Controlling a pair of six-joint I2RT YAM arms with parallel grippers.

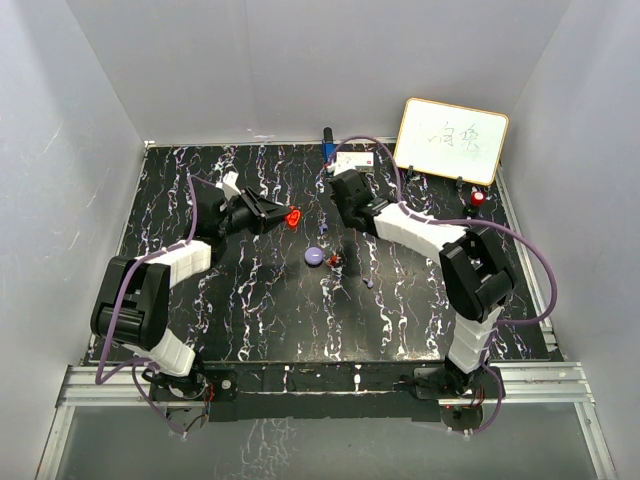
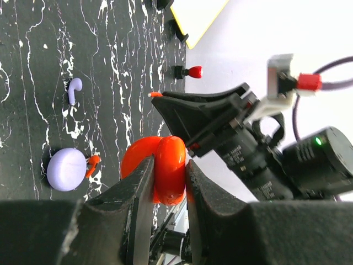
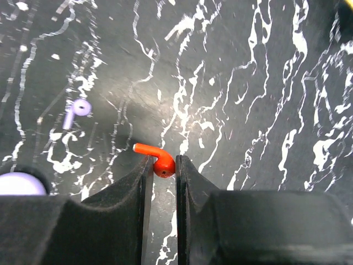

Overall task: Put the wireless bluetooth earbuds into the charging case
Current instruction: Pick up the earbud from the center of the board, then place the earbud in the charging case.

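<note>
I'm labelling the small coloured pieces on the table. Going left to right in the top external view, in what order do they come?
red charging case → purple charging case → red earbud → purple earbud → red-capped object

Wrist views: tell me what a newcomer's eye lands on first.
The red case, bright against the black table, is clamped in the left gripper left of centre. Then comes the red earbud, pinched in the right gripper near the middle. A purple case and purple earbud lie apart on the table nearby.
</note>
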